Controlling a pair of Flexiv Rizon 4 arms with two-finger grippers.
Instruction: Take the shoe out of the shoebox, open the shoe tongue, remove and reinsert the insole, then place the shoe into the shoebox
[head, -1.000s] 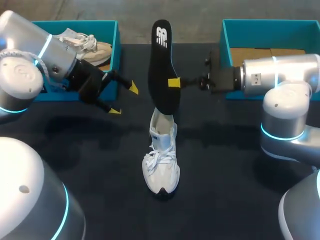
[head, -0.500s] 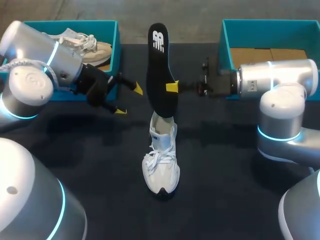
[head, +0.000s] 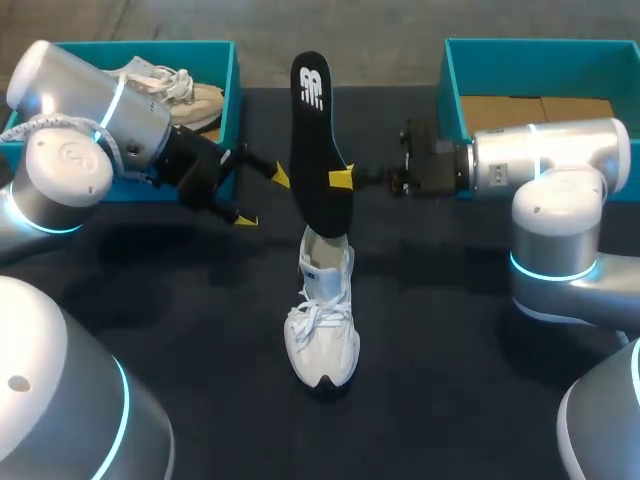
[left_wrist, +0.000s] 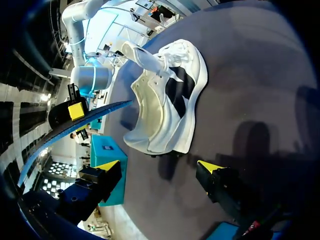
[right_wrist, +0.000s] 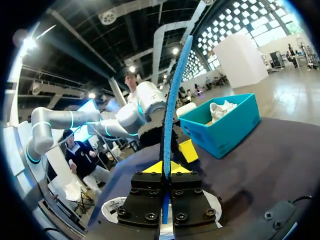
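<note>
White shoe (head: 322, 318) lies mid-bench (head: 450, 400), toe nearest. Black insole (head: 315, 140) stands upright at its heel opening. Teal shoebox (head: 452, 85) sits far right.

blk table (head: 450, 380) | white shoe (head: 322, 330) ctr | L shoebox (head: 232, 100) + R shoebox (head: 452, 90) rear

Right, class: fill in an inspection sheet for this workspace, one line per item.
Surface: dark table, flat.
Job's things: white shoe on the table; black insole held upright above its heel; left box holds another shoe; right box holds cardboard.
Clutter: nothing seen.
Pincers: left pincer open, empty; right pincer shut on the insole.
Cables: white cable on the left arm.
Surroundings: large hall with people.
</note>
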